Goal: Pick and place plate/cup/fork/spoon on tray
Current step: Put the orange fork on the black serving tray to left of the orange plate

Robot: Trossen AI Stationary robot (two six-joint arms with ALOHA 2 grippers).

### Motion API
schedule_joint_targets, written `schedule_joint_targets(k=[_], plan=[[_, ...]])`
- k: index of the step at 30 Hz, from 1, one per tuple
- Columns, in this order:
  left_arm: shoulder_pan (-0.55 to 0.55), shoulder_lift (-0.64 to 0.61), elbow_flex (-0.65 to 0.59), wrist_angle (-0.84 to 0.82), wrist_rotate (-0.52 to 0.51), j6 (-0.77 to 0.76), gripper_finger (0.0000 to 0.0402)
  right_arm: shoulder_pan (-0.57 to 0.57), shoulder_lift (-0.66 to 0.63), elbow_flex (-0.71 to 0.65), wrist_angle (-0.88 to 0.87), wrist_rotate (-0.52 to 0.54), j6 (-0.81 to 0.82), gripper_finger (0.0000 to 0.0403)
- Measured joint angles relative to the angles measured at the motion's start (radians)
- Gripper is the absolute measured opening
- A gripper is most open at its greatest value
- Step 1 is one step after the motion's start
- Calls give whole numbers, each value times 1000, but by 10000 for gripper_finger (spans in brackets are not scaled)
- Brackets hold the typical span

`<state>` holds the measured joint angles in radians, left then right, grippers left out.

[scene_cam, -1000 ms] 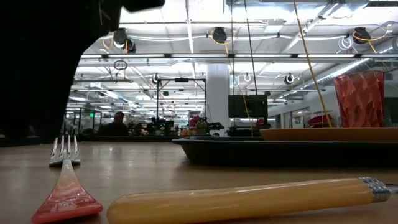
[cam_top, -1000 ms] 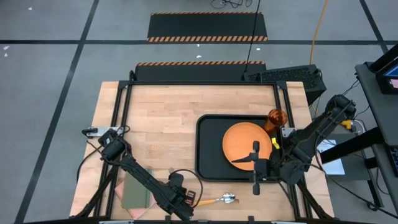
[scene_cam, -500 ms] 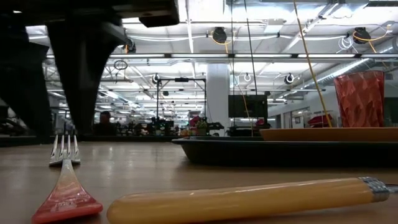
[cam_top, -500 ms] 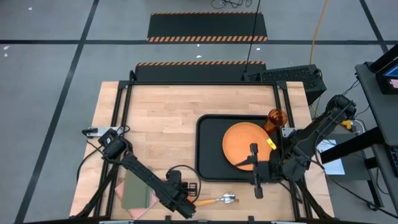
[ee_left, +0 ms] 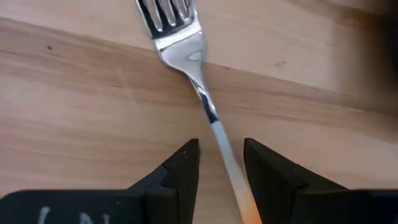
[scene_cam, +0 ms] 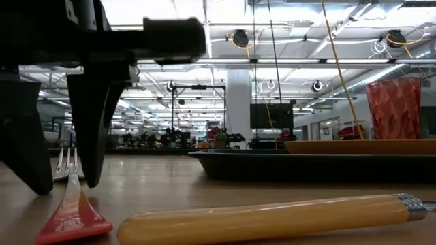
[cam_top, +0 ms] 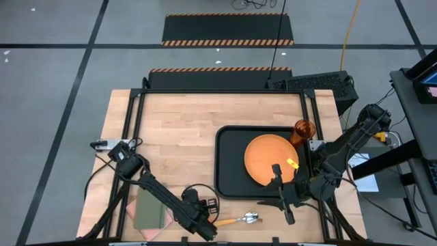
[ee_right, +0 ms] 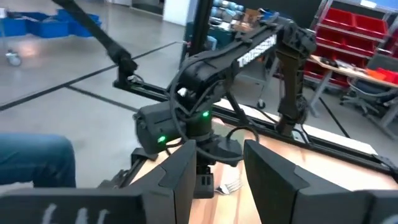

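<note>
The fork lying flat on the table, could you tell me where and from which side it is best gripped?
Grip the fork across its narrow neck or the start of the handle, coming straight down from above. It lies flat on the wood, so only its two thin sides offer purchase. The left gripper already straddles that slim stem, fingers open either side, clear of the wider tines.

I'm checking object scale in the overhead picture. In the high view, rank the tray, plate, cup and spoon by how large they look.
1. tray
2. plate
3. spoon, long but thin
4. cup
The spoon and cup are close, so their order is unsure.
</note>
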<state>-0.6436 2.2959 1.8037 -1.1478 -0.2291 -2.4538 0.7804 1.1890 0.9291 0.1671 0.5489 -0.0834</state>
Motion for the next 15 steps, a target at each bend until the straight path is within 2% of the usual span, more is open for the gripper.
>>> schedule_joint_targets(k=[15], plan=[[34,19,2,-51,12,-11,131,0,-9,0,-52,-4,-144,130]])
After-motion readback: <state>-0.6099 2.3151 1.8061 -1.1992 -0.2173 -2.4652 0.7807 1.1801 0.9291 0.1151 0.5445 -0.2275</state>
